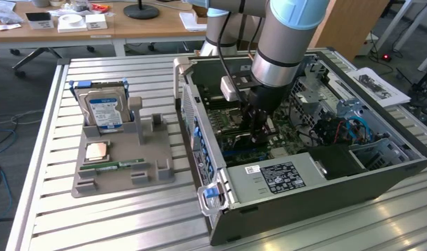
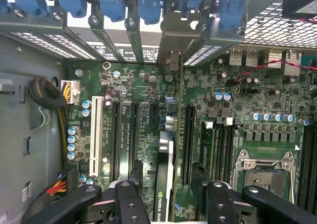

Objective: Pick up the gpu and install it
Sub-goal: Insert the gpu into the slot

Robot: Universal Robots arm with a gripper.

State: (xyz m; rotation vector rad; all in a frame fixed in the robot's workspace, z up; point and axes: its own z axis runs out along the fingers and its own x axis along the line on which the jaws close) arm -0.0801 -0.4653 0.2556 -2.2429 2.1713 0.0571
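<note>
Grey slatted table (image 1: 130, 219) carries open computer case (image 1: 304, 178); my arm reaches inside, jaws low over motherboard (image 1: 224, 112). Wrist view: jaws open around gpu (image 2: 164, 194), card edge-on between them, black expansion slots (image 2: 188, 135) beneath; can't tell if seated.

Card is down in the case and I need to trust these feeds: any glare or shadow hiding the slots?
Wrist view: motherboard evenly lit, gpu edge catching light, white washout behind the blue slot clips. Exterior view: the arm shades the case interior around the slots; glare streaks the table at the exterior view's right.
</note>
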